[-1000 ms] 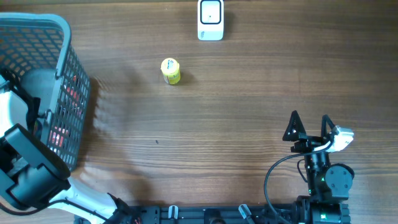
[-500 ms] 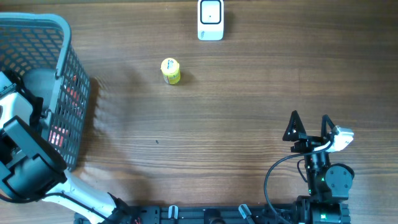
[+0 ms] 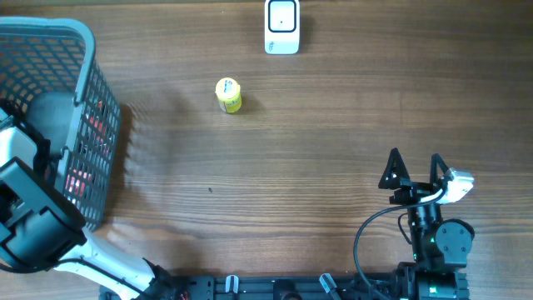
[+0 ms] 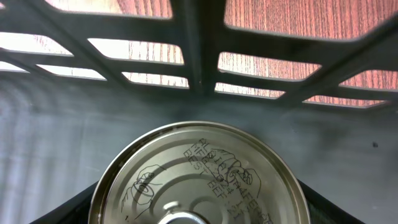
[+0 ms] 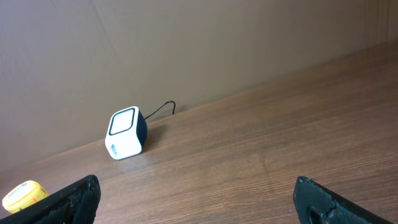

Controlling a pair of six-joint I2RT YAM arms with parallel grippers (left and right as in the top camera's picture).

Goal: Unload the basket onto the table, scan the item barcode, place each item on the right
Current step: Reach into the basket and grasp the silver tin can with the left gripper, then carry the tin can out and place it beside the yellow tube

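In the left wrist view a silver metal can (image 4: 199,174) with a printed lid fills the lower half. My left gripper (image 4: 199,214) has a dark finger against the rim on each side, so it is closing on the can inside the grey basket (image 3: 92,50). From overhead the left arm (image 3: 33,221) reaches down into that basket and hides its jaws. The white barcode scanner (image 3: 281,27) stands at the table's far edge, also visible as the scanner (image 5: 126,134). My right gripper (image 3: 414,162) rests open and empty near the front right, fingers (image 5: 81,199) wide apart.
A small yellow container (image 3: 228,94) stands on the wood left of the scanner, and the yellow container (image 5: 23,194) shows again at the lower left of the right wrist view. Red items show through the basket's mesh wall (image 3: 83,158).
My left arm has shifted slightly inside the basket and its jaws have narrowed around the can. The right arm, scanner and yellow container have not moved.
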